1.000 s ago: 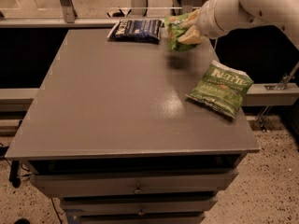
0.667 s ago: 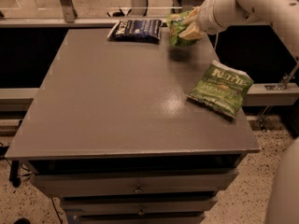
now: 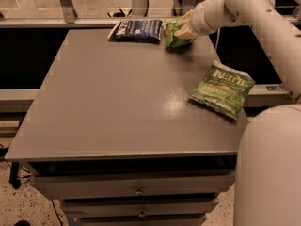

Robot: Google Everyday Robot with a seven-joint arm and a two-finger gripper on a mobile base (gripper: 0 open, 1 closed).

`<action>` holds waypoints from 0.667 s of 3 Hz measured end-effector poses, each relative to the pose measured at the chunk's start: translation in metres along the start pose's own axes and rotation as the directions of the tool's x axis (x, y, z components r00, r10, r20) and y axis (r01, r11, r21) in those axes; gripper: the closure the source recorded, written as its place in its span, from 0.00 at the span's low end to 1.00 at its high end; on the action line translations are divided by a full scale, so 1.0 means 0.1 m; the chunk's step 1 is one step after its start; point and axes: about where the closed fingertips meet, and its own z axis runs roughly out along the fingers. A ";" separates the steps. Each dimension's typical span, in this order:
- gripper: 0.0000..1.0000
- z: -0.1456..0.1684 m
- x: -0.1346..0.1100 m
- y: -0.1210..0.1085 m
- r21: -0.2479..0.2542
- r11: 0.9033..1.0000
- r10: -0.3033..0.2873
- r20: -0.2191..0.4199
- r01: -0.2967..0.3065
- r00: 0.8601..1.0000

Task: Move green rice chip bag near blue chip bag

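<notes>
The gripper, closed on the green rice chip bag, has edged it closer to the blue chip bag, now just beside the gripper (only the release seems left).

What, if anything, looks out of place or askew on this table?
The green Kettle bag lies askew, its corner hanging over the table's right edge. The gripper is at the far edge, by the green rice chip bag.
</notes>
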 end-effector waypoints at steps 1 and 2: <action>0.83 0.22 -0.09 -0.01 -0.011 1.000 -0.001 0.035 0.001 0.999; 0.60 0.32 -0.16 0.00 -0.017 1.000 -0.001 0.058 0.002 0.998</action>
